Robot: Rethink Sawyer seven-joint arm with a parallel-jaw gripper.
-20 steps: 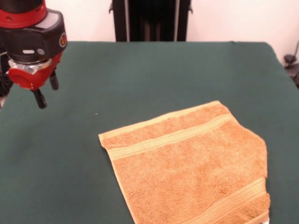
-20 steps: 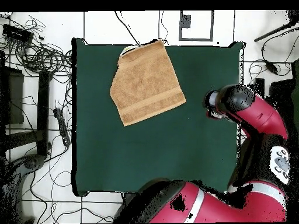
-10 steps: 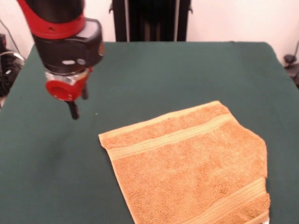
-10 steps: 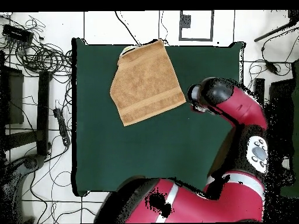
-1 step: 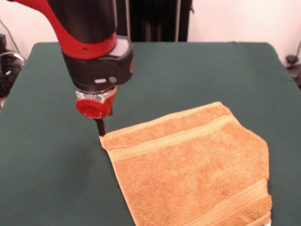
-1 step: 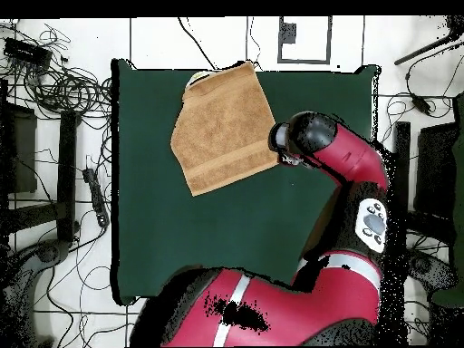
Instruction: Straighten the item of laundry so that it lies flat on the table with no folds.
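The item of laundry, an orange-tan towel (image 5: pixel 188 165) with woven stripe bands, lies spread on the green table (image 5: pixel 197 66) at the near right. Its right corner looks turned in, giving a slanted edge, and its lower part runs off the picture's bottom. My gripper (image 5: pixel 105 118) hangs just over the towel's left corner, open, with one dark fingertip (image 5: pixel 99 127) at the corner's edge. In the overhead view the towel (image 6: pixel 225 127) reaches the table's (image 6: pixel 227 245) top edge, and the arm's wrist (image 6: pixel 294 140) covers the gripper beside the towel's right corner.
The arm's red and black body (image 6: pixel 344 190) reaches over the table's right side in the overhead view. Cables (image 6: pixel 54 82) and dark stands (image 6: pixel 63 172) lie on the floor left of the table. A black stand (image 5: pixel 153 19) rises behind the table's far edge.
The arm has swung across the table toward the towel and come down. The gripper went from well away from it to its left corner. The towel has not moved.
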